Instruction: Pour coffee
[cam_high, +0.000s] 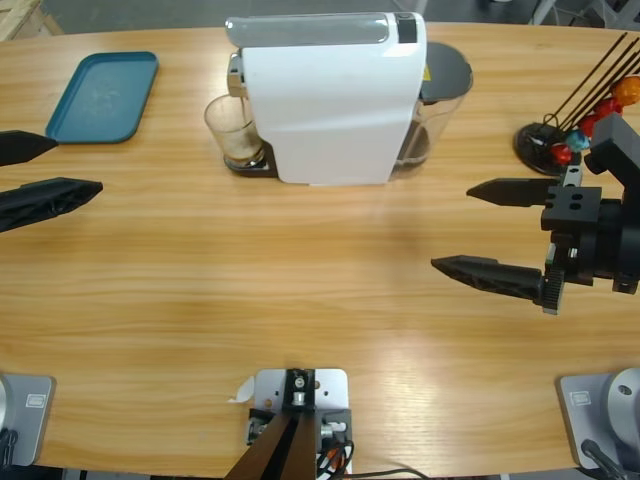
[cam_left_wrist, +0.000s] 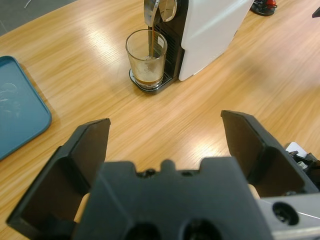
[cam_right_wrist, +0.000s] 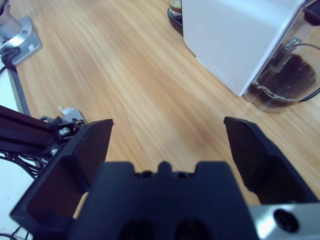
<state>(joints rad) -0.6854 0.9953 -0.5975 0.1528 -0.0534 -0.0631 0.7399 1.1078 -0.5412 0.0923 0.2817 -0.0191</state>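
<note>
Brewing underway: we see coffee (cam_left_wrist: 146, 79) streaming into the glass (cam_left_wrist: 146, 57), shallow fill, well ahead of left gripper (cam_left_wrist: 165, 145); both grippers' jaws wide, empty.

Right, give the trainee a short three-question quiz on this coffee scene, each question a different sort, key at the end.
1. True or false: the left gripper is shut on the glass.
2. Multiple choice: the teal tray lies (A) under the spout, (B) near the table's far left corner in the high view, (C) between the right gripper's jaws.
3. Fill in: a stream of coffee is running from the white coffee machine into the ____.

Key: 1 false, both grippers are open and hold nothing; 2 B; 3 glass.
</note>
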